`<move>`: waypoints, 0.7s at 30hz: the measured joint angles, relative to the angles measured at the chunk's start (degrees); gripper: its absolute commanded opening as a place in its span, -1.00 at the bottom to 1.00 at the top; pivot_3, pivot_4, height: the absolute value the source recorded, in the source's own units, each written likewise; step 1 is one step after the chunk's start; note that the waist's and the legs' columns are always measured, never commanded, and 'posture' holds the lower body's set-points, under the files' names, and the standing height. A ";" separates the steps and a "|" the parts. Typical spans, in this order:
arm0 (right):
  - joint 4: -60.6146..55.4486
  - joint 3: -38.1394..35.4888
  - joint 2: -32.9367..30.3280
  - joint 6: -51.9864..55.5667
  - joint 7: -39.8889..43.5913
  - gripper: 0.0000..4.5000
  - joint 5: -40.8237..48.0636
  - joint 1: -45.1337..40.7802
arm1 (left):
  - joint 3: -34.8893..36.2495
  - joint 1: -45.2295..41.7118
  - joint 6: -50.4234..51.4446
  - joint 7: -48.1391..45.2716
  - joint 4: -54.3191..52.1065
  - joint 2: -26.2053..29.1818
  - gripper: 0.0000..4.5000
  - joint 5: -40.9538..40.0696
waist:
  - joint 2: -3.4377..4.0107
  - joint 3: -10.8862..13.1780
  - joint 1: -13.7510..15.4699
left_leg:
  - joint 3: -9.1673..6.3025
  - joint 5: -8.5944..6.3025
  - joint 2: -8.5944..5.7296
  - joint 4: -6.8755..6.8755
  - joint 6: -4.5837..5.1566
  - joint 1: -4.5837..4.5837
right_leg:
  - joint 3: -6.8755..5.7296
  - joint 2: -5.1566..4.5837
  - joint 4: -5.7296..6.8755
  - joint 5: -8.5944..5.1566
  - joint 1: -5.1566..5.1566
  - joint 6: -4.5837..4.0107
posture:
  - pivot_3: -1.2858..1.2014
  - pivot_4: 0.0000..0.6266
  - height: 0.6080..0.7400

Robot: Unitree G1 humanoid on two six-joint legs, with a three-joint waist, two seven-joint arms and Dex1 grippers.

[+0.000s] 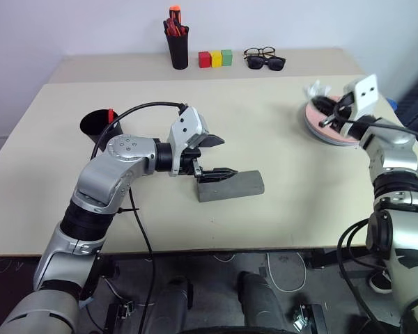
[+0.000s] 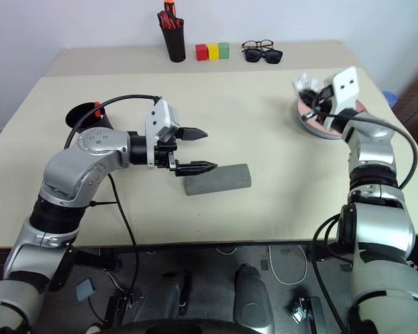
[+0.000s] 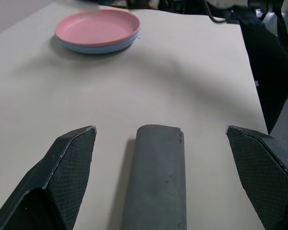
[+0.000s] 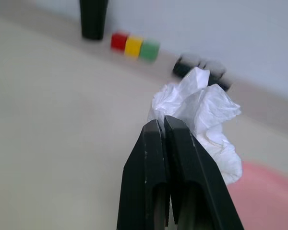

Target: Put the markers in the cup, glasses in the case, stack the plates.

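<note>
Both tools differ: right tool (image 4: pixel 164 125) pinches crumpled tissue (image 4: pixel 201 120) above plates (image 3: pixel 97 31); left tool (image 2: pixel 195 149) gapes over case (image 2: pixel 217 179).

Along the table's (image 1: pixel 279 139) far edge stand a black pen holder (image 1: pixel 177 50) filled with red-orange pens (image 1: pixel 174 25), then red, yellow and green blocks (image 1: pixel 216 58), then two pairs of dark-framed glasses (image 1: pixel 264 58). A crumpled white tissue (image 4: pixel 201 115) appears above the table's right side.

a pale beige table (image 1: pixel 279 132) stands against a plain white wall (image 1: pixel 299 21), grey floor (image 1: pixel 216 278) below.
</note>
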 measured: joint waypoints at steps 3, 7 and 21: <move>3.52 0.14 -2.41 -2.04 -3.56 -0.74 -1.82 -2.41 | 0.01 0.02 -0.02 0.33 0.00 -0.25 1.00 0.00 | 0.00 0.00 0.06 | 0.00 0.00 -0.02 0.00 0.00 -0.01 | 0.00 -0.01 -0.04 0.00 0.02 0.00 | 0.03 -0.52 1.00; 8.97 1.13 -4.50 -2.78 -6.03 0.06 -4.53 -2.98 | 0.33 0.53 0.18 1.48 -0.05 -0.54 1.00 -0.04 | 0.00 0.00 -0.21 | 0.01 0.00 -0.01 -0.02 0.00 0.00 | 0.00 0.00 -0.01 0.00 0.00 -0.01 | 0.03 -0.52 1.00; -8.64 -4.01 -7.28 -2.65 4.36 0.74 3.71 14.44 | 8.22 15.23 -17.83 15.89 -0.41 -5.54 1.00 6.70 | 0.00 0.00 -0.14 | 0.03 0.00 0.00 -0.03 0.01 0.00 | 0.04 0.00 -0.03 0.01 0.01 -0.01 | 0.03 -0.52 1.00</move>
